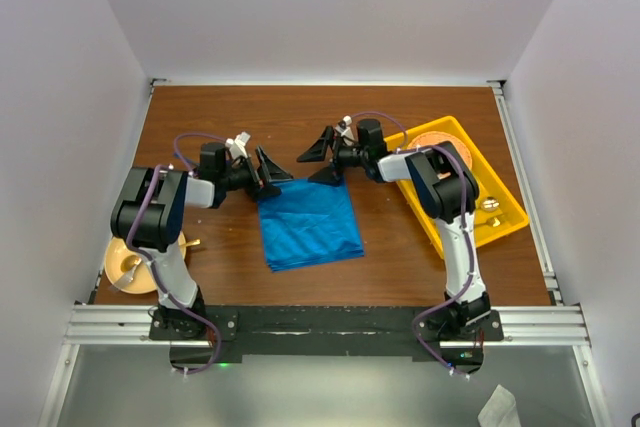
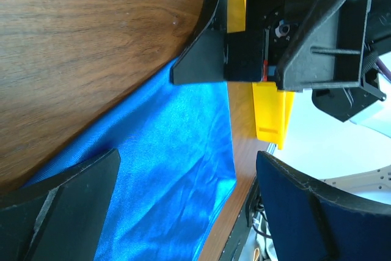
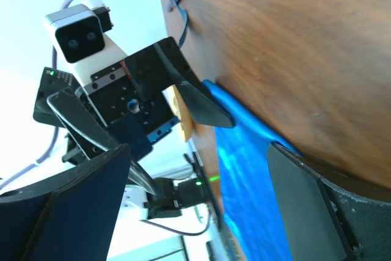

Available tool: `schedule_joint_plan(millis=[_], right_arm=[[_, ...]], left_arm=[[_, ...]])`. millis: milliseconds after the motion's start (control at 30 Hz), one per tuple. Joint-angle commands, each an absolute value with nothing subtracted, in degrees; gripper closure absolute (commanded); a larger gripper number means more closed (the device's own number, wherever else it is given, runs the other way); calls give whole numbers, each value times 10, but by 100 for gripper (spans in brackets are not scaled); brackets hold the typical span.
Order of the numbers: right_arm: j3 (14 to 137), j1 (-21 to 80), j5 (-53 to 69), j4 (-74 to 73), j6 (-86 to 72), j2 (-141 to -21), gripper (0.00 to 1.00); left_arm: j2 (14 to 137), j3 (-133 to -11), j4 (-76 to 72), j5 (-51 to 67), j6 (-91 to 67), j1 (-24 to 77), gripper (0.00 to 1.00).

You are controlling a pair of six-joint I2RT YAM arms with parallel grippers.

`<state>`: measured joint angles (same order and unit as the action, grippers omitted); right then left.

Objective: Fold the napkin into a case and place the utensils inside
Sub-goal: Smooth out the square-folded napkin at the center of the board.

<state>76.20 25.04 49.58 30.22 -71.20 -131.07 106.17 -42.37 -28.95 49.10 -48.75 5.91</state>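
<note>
**Aluminium rail [image 1: 540, 325] up front, folded napkin [image 1: 308, 222] lying loose beyond it**

Closest to the overhead camera, both arms are bolted to that rail at the table's near edge. Behind the right arm a yellow tray [image 1: 492, 179] sits at an angle. An orange plate [image 1: 432, 137] lies in its far end and a gold piece [image 1: 490, 205] of cutlery nearer in, too small to tell which kind. At the left near corner, partly hidden by the left arm, is a round tan dish [image 1: 118, 275] with a gold utensil [image 1: 132, 265] on it, seemingly a spoon. Both stand well apart from the cloth.

Only the two grippers crowd the cloth's far edge. The left gripper [image 1: 272, 172] reaches in from the left over the far left corner. The right gripper [image 1: 320, 161] comes from the right over the far edge. Their fingertips face each other, near but apart. Both have their jaws spread wide and grasp nothing. Whether any fingertip touches the fabric cannot be told.

The napkin is bright blue with a slight sheen, folded to a near-square and turned a little askew. It lies flat at mid-table between the arms. Stacked layers show along its near edge, and soft creases run across the top. From the left wrist it fills the space beneath the spread fingers, with one black finger of the right gripper at its far edge.

The table [image 1: 220, 117] is dark brown wood with a clear grain. Plain white walls [image 1: 330, 7] box it in on three sides.
</note>
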Motion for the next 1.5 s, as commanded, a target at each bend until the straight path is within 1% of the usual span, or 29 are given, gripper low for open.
schedule_joint_plan(millis=[0,267,367,467,600,700,800,1000,1100,1233,1267,1467], right_arm=[[765,226,527,252,-619,-1309,2],[786,206,564,188,-541,-1298,2],[794,206,587,210,-565,-1258,2],[774,212,602,252,-618,-1207,2],[714,228,606,293,-691,-1167,2],[665,239,604,354,-736,-1165,2],[636,249,599,381,-743,-1171,2],[613,256,601,376,-698,-1196,2],[599,253,606,337,-646,-1199,2],[596,244,609,245,-561,-1201,2],[599,243,608,223,-520,-1201,2],[619,228,600,98,-399,-1225,2]], left_arm=[[1080,-424,-251,466,-462,49,0],[1086,-432,-220,457,-440,39,0],[1084,-432,-228,461,-447,39,0],[1081,-432,-236,464,-453,40,0],[1082,-431,-238,467,-452,40,0],[1083,-430,-241,465,-453,40,0],[1085,-431,-243,468,-453,40,0],[1086,-432,-241,467,-451,40,0],[1085,-432,-238,466,-447,40,0],[1084,-428,-237,465,-446,40,0],[1084,-427,-236,465,-445,40,0],[1078,-427,-234,466,-439,38,0]])
